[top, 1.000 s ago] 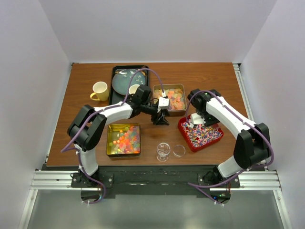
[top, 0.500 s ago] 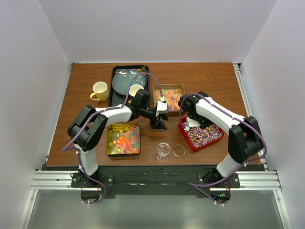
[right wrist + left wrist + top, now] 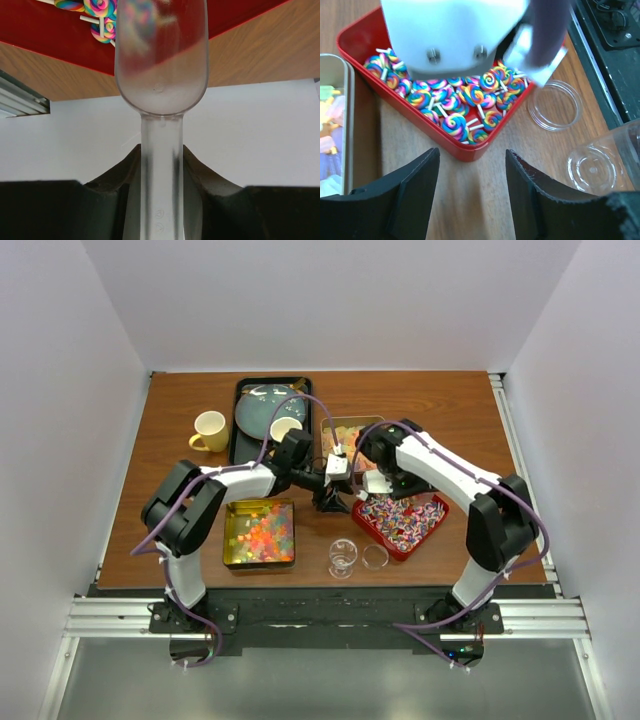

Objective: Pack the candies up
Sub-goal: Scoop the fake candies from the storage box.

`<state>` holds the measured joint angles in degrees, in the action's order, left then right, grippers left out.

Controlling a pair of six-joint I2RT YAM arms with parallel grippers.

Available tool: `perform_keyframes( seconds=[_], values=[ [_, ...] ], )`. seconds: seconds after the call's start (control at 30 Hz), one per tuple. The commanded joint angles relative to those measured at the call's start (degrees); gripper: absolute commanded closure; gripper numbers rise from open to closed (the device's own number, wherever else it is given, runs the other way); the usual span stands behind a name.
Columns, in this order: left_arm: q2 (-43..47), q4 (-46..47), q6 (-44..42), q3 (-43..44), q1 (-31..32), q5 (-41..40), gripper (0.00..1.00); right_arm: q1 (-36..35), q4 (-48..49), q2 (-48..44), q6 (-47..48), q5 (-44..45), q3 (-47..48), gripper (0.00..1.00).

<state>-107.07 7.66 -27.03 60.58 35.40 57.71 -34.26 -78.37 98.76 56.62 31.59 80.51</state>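
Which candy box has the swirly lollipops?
The red tray on the right, full of rainbow lollipops; the gold tray and silver tin hold gummy sweets instead.

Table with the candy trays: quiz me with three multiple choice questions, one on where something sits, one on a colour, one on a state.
1. The clear lid lies: A. on the table, right of the clear jar; B. screwed on the jar; C. under the jar.
2. The mug is: A. blue; B. yellow; C. red.
3. The right gripper is: A. open, empty; B. shut on a lollipop; C. shut on a clear scoop.
Answers: 1 A, the lid lies flat beside the jar; 2 B, its body is plain yellow; 3 C, the scoop's handle is clamped in it.
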Motion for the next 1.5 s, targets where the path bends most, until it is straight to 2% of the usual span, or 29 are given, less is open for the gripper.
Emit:
perform_keyframes(
  seconds=[0.0,0.23,0.47,0.63,0.77,0.93,1.13,1.47],
  values=[
    [1.16,-0.71,-1.53,-0.9,0.46,0.56,0.41,0.51,-12.51,-5.5,1.03,1.88,0.09,1.0],
    [1.16,2.27,-4.09,-4.76,0.72,0.39,0.43,1.48,-11.98,-3.05,1.39,4.27,0.26,1.0],
    [-0.95,9.2,-2.07,-4.94,1.08,-1.2,0.45,1.83,-7.95,-1.55,2.35,3.92,-2.11,1.0],
    [-2.62,11.15,-1.27,-4.85,2.57,-0.94,0.46,2.0,-6.89,-1.99,3.05,1.89,-5.44,1.0],
    [-3.67,14.65,0.39,-5.82,3.19,-0.76,0.46,2.44,-5.4,-3.22,3.23,-4.06,-7.03,1.0],
    [-5.43,18.79,4.0,-6.7,3.27,-1.02,0.46,3.5,-2.32,-4.98,3.85,-6.98,-9.05,1.0],
    [-6.66,21.86,6.54,-6.08,3.19,-1.02,0.46,4.11,-1.35,-7.0,4.73,-8.65,-6.51,1.0],
    [-5.52,22.4,8.13,-7.23,2.57,-1.2,0.46,4.29,-3.19,-6.74,5.08,-3.22,-2.12,1.0]
  ],
)
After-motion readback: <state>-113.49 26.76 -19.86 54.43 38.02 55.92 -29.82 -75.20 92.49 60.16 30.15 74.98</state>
